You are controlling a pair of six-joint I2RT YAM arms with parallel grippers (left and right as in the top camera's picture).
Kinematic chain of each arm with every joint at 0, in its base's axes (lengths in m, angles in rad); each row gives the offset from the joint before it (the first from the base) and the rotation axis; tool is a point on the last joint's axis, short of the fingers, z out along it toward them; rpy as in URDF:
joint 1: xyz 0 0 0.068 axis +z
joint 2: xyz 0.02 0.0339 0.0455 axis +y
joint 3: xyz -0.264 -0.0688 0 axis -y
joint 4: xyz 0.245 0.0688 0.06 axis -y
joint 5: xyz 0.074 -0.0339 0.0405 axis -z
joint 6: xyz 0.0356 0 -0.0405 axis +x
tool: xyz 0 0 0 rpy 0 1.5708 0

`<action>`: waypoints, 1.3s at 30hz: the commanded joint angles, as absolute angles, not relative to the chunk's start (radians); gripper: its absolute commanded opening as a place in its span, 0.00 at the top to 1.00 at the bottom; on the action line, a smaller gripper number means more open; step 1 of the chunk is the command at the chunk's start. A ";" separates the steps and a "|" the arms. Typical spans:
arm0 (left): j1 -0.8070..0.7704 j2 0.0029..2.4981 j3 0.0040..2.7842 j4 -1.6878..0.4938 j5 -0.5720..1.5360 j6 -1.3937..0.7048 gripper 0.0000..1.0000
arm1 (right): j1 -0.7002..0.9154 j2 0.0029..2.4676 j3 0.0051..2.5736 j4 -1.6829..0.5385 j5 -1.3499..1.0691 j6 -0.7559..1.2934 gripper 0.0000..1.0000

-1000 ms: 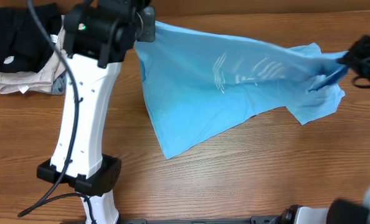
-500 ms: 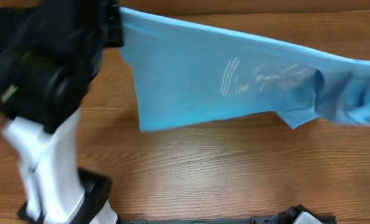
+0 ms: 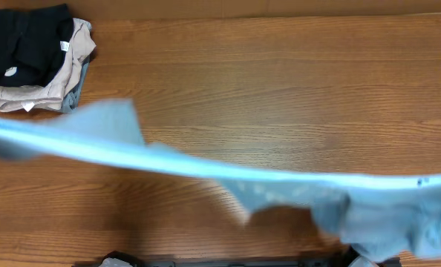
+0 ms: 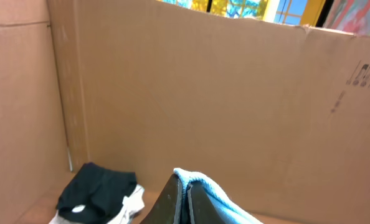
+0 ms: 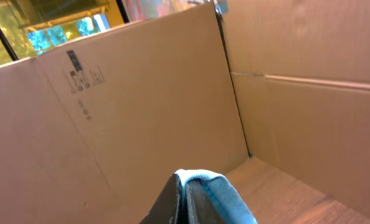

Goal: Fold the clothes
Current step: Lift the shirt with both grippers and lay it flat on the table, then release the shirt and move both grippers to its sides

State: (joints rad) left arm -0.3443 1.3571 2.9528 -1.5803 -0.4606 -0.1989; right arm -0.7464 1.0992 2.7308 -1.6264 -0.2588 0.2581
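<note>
The clothes (image 3: 206, 169), a light blue T-shirt, hang stretched in a blurred band across the whole overhead view, raised high above the wooden table (image 3: 280, 89), with a bunched part sagging at the lower right. Neither gripper shows in the overhead view. In the left wrist view my left gripper (image 4: 184, 182) is shut on a folded edge of the blue shirt (image 4: 213, 190). In the right wrist view my right gripper (image 5: 182, 180) is shut on another edge of the shirt (image 5: 222, 192).
A black garment (image 3: 24, 41) lies on folded beige and grey-blue garments (image 3: 35, 93) at the table's back left corner; the pile (image 4: 96, 190) also shows in the left wrist view. Cardboard walls (image 4: 203, 93) (image 5: 297, 112) stand around the table.
The shirt has swept from the back of the table toward the front and up, stretched wider. Both arms have left the overhead view.
</note>
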 commanded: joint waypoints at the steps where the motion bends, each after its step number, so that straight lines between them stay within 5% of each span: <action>1: -0.334 1.414 2.916 -1.591 -0.480 -0.183 0.96 | -0.752 1.124 2.735 -1.632 -0.249 0.224 0.96; 18: -0.268 1.925 2.816 -1.579 -0.664 -0.266 0.96 | -0.741 1.430 2.321 -1.626 -0.455 -0.014 0.96; 24: -0.201 2.153 2.816 -1.524 -0.608 -0.266 0.96 | -0.599 1.640 2.265 -1.557 -0.427 -0.034 0.96; 39: -0.168 2.547 2.816 -1.149 -0.601 -0.263 0.95 | -0.193 2.219 2.258 -0.984 -0.181 0.147 0.96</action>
State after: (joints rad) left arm -0.1757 2.4931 2.8128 -1.2026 -0.5659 -0.2447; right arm -0.2443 2.1586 2.2536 -1.0428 -0.2863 0.0933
